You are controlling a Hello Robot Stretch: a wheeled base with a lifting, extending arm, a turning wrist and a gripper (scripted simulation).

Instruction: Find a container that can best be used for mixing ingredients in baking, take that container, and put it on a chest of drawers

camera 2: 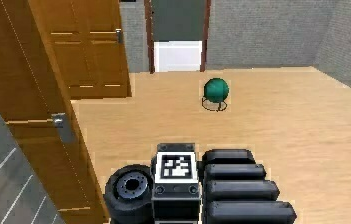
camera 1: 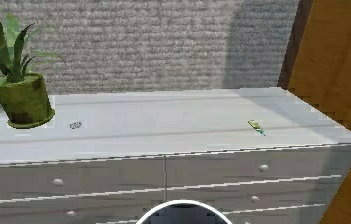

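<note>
A pale grey chest of drawers [camera 1: 173,165] stands close in front, against a grey textured wall, and spans the forward view. Its top [camera 1: 163,115] carries a potted plant [camera 1: 21,95] at the left, a small grey item [camera 1: 75,126] just right of the plant, and a small yellow-green item [camera 1: 255,127] near the right. In the arm side view the arm's white marked square [camera 2: 178,165] sits low in the middle. Left of it is the gripper's [camera 2: 133,190] dark rounded body. I cannot make out its far end, so I cannot tell whether it holds anything.
A wooden door [camera 1: 328,60] stands right of the chest. In the arm side view, wooden doors [camera 2: 43,80] line the left, and an open doorway [camera 2: 178,40] lies at the back. A green ball on a ring stand [camera 2: 216,92] sits on the wide wooden floor [camera 2: 283,120].
</note>
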